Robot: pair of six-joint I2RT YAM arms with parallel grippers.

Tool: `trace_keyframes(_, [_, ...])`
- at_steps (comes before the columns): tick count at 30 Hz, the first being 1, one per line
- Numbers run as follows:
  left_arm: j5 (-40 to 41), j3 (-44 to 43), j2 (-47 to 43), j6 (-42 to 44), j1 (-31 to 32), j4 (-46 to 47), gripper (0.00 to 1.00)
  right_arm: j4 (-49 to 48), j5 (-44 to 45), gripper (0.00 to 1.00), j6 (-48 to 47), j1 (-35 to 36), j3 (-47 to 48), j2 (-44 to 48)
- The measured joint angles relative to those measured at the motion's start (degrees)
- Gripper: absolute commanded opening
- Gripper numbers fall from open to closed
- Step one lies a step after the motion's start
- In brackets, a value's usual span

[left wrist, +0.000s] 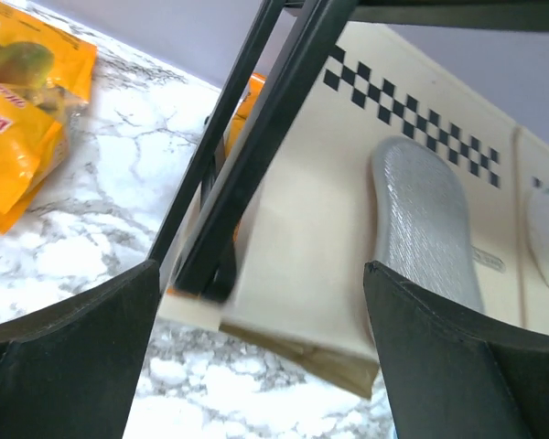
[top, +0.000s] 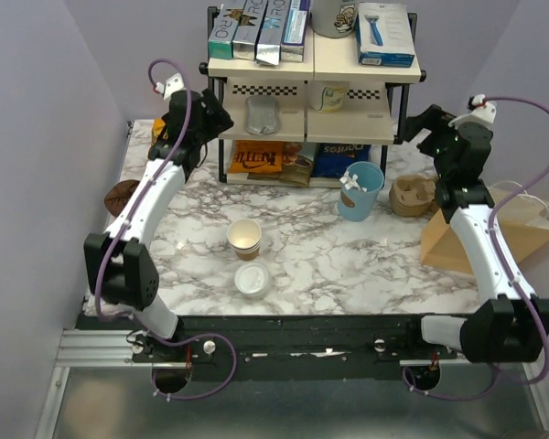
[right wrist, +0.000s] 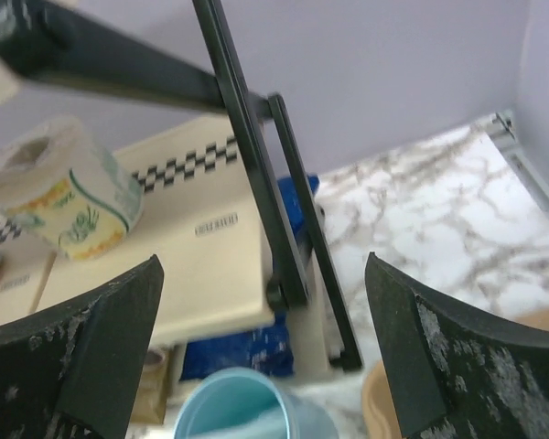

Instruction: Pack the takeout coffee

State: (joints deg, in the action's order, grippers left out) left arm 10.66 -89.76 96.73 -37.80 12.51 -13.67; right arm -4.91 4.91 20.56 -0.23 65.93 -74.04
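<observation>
Lying near the tabletop's (top: 348,265) front edge, the one loose white lid has the lidless coffee cup (top: 244,238) just behind it. One blue cup (top: 360,190) and one bag (top: 538,236) sit to the right. Both arms' jaws hang spread, empty, by the shelf (top: 348,66).

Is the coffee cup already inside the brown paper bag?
No, the lidless cup stands on the table, apart from the bag.

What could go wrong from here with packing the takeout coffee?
The loose lid lies close beside the takeout coffee; a reach may bump it. The paper bag lies slumped at the far right, its mouth not visible; the cup may miss it.
</observation>
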Motion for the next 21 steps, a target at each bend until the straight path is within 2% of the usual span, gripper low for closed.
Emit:
trace_keyframes(4, [0.3, 10.0, -11.6, -1.1, 0.8, -1.3, 0.99, 4.7, -0.7, 1.0, 1.6, 0.0, -7.6, 9.5])
trace_keyframes(7, [0.4, 21.9, -22.4, -2.3, 2.6, -1.6, 0.99, 8.8, -3.5, 1.0, 2.5, 0.2, -14.3, 17.5])
trace_keyframes(11, [-0.6, 35.1, -33.1, -3.3, 5.6, -2.9, 0.99, 13.8, -7.9, 1.0, 2.3, 2.9, -17.7, 24.8])
trace_keyframes(15, [-5.5, 43.9, -38.1, -3.8, 7.4, -2.5, 0.99, 15.8, -11.7, 1.0, 1.6, 8.0, -19.8, 29.0])
trace_keyframes(18, [-8.9, 46.8, -38.4, -4.0, 8.5, -2.4, 0.99, 17.6, -14.4, 1.0, 0.2, 12.0, -21.6, 31.2])
trace_keyframes(21, [-9.9, 47.3, -37.2, -4.1, 9.8, -2.3, 0.92, 18.5, -15.7, 1.0, -1.0, 17.9, -22.7, 31.5])
